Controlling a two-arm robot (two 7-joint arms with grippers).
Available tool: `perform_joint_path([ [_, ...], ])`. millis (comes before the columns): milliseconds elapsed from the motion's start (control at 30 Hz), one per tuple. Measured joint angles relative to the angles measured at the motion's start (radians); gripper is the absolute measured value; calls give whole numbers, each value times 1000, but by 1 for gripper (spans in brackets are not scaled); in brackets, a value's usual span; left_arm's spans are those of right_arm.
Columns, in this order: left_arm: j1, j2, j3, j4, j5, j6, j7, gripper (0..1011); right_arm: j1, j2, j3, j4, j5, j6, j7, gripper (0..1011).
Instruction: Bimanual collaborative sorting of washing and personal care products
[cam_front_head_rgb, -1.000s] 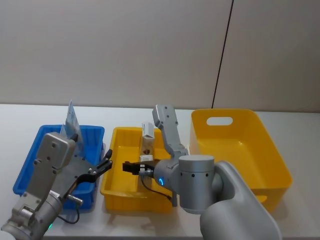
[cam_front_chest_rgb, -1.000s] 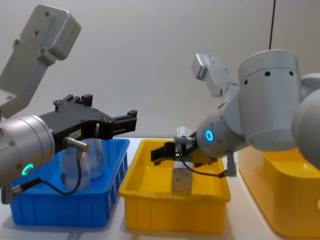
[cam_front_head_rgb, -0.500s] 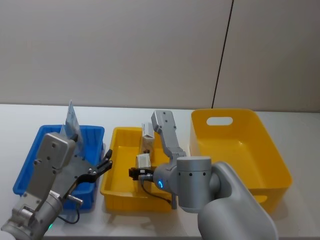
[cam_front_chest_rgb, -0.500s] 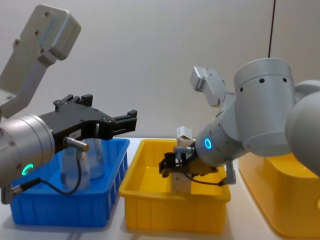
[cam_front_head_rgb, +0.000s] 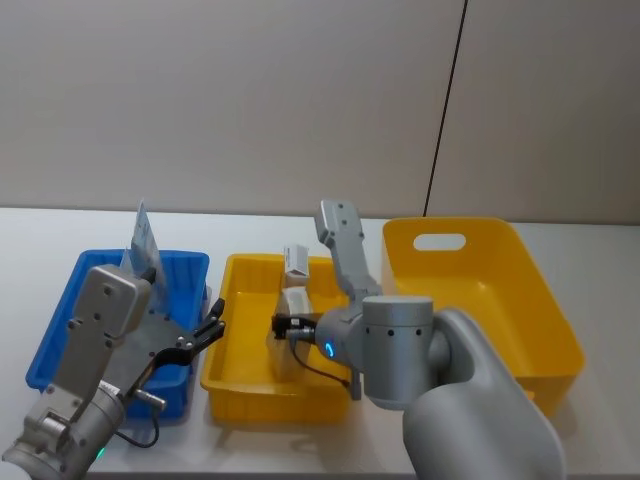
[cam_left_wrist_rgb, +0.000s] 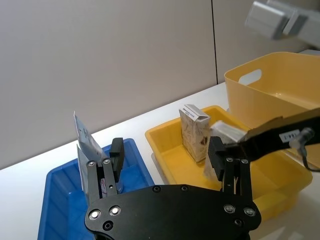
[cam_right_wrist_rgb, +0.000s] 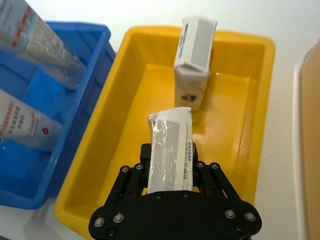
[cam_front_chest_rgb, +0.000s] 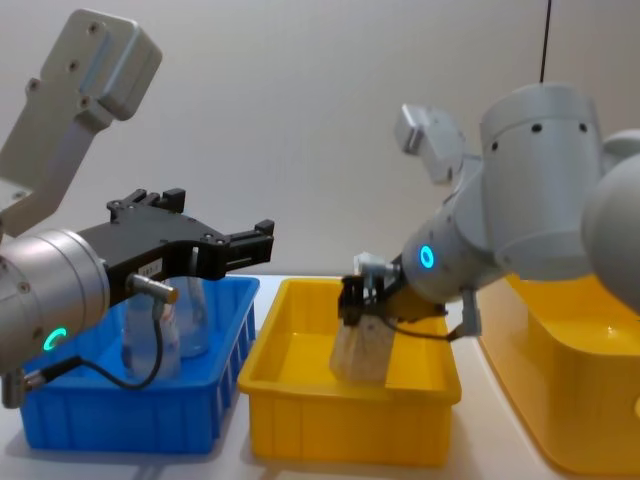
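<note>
The right gripper (cam_right_wrist_rgb: 169, 161) had its fingers clamped on a cream carton (cam_right_wrist_rgb: 170, 142), holding it tilted and low inside the small yellow tray (cam_right_wrist_rgb: 96, 150). The carton was near a second carton (cam_right_wrist_rgb: 194, 65) that stood upright at the tray's far end. The left gripper (cam_front_chest_rgb: 255, 240) hung over the right edge of the blue crate (cam_front_chest_rgb: 120, 425) with its fingers apart. Two squeeze tubes (cam_right_wrist_rgb: 42, 37) leaned inside that crate.
</note>
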Motion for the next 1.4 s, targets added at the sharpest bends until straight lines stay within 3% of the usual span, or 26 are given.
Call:
perform_joint_path([
  [333,0,0,0,0,0,0,0,1001,-22,12,10,-126,-15,0,-9,370],
  [667,0,0,0,0,0,0,0,1001,-62,43,29,-301,-37,18,-29,370],
  [1067,0,0,0,0,0,0,0,1001,-114,82,81,-469,-78,111,-84,370],
  [1400,0,0,0,0,0,0,0,1001,-153,104,124,-537,-107,180,-124,370],
])
